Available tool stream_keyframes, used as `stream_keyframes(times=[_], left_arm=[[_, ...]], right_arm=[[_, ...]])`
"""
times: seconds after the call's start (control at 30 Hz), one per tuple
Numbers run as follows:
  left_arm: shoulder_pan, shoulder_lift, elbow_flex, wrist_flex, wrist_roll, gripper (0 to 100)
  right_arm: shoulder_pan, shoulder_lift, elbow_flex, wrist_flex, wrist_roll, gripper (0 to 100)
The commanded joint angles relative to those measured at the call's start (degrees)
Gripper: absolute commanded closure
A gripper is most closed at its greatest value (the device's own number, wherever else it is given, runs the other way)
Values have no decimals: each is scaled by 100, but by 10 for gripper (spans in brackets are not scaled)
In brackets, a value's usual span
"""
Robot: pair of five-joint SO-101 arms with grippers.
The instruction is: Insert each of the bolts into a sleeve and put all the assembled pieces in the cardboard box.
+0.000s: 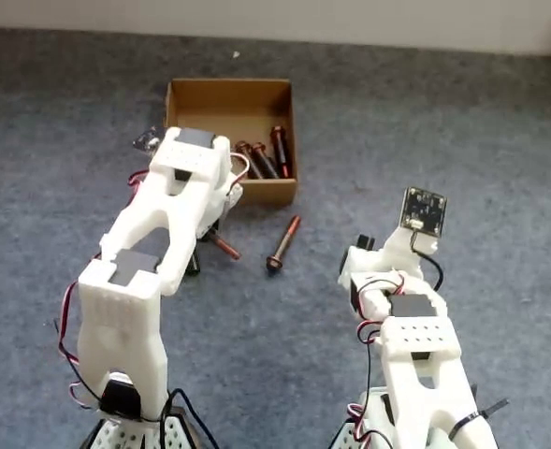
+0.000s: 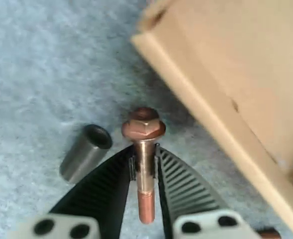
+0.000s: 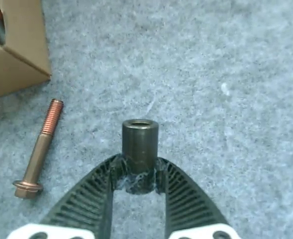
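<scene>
My left gripper (image 2: 145, 152) is shut on the shank of a copper bolt (image 2: 144, 130), head pointing away, close to the cardboard box (image 2: 226, 94). Next to it a loose dark sleeve (image 2: 85, 152) lies on the carpet. My right gripper (image 3: 139, 164) is shut on another dark sleeve (image 3: 140, 142), its bore facing outward. A second bolt (image 3: 37, 149) lies loose near the box corner (image 3: 14, 55). From above, the held bolt (image 1: 224, 246) pokes out under the left arm, the loose bolt (image 1: 283, 244) lies in front of the box (image 1: 230, 98), and assembled pieces (image 1: 264, 157) rest inside.
Grey carpet covers the table. The left arm's wrist camera shows just left of the box. The right arm (image 1: 397, 299) stands at the lower right with open carpet between it and the box.
</scene>
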Motion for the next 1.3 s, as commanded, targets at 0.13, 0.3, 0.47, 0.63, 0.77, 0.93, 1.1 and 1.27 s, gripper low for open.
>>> stream_keyframes(times=[0.13, 0.3, 0.47, 0.63, 0.77, 0.93, 1.1, 1.27], left_arm=[[-75, -66, -848, 949, -580, 995], [-75, -725, -629, 1037, -1108, 995], [-40, -1815, 154, 976, -1486, 995], [-40, -2958, 1437, 9, -1996, 995], [-31, -3952, 2703, -1020, -2620, 995], [-31, -5200, 4171, -2295, -3095, 995], [110, -6185, 5235, -3270, -3684, 995], [470, -6949, 5868, -3692, -3780, 995]], right_arm=[[22, -171, -57, -119, -44, 993], [22, -171, -57, -110, -44, 993], [22, -180, -57, -110, -44, 993], [22, -180, -57, -92, -44, 993], [22, -215, -57, -92, -35, 993], [-75, -1086, -48, 497, -35, 993], [-620, -2220, 470, 743, 97, 993], [-1235, -3196, 1059, 743, 607, 993]])
